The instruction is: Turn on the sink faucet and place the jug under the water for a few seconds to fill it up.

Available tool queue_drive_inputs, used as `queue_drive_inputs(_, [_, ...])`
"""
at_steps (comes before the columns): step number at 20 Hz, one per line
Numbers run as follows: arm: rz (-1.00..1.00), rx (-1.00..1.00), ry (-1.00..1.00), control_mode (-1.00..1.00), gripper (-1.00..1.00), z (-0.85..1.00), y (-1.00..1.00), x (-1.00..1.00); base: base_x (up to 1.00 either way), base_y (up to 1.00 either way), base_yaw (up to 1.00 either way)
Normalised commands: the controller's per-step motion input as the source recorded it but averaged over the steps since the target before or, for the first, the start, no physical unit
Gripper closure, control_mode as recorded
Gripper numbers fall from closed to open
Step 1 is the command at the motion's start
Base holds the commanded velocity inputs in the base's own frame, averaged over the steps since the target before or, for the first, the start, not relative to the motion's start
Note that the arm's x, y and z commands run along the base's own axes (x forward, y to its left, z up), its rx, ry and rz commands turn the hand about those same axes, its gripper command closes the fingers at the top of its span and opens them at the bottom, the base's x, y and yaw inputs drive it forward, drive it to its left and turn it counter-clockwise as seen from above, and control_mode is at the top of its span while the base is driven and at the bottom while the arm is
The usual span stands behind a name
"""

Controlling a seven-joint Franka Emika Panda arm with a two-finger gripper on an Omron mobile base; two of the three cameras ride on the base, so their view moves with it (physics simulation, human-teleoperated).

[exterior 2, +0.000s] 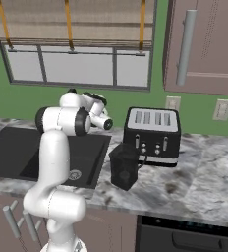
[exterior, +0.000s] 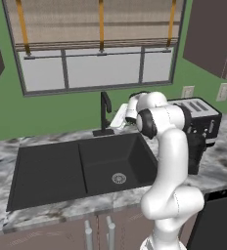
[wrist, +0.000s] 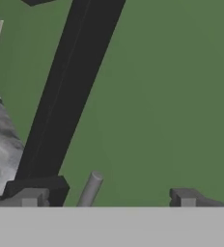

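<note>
The sink faucet (exterior: pixel 105 111) stands as a thin black post behind the black single-basin sink (exterior: pixel 47 171). My gripper (exterior: pixel 114 122) is low at the faucet's right side, near its base. In the hand view the post (wrist: pixel 70 87) runs diagonally up close, and the small grey lever (wrist: pixel 90 190) sticks up between my gripper's (wrist: pixel 106 198) spread fingertips (wrist: pixel 29 198), so it is open. No water stream is in view at the spout. The dark jug (exterior 2: pixel 125 165) stands upright on the counter right of the sink, in front of the toaster, its handle toward the toaster; part of the jug (exterior: pixel 197 151) is hidden by my arm.
A black-and-silver toaster (exterior 2: pixel 153 134) sits behind the jug against the green wall. The round silver drain (exterior: pixel 119 178) lies in the basin. A window spans the wall behind the faucet, and the marble counter (exterior 2: pixel 204 177) stretches to the right.
</note>
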Motion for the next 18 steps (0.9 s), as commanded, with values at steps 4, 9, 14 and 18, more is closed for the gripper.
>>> queue_drive_inputs(4, [0.00,0.01,0.02,-1.00,-1.00,-0.27,0.09,0.56,0.00,0.00,0.00])
queue_drive_inputs(9, [0.00,0.03,0.02,-1.00,-1.00,-0.04,0.00,0.48,0.00,0.00,0.00])
queue_drive_inputs(14, [0.00,0.02,0.06,-1.00,1.00,-0.05,0.00,0.36,0.00,0.00,0.00])
queue_drive_inputs(18, [0.00,0.01,0.08,-1.00,1.00,-0.08,0.00,0.27,0.00,0.00,0.00])
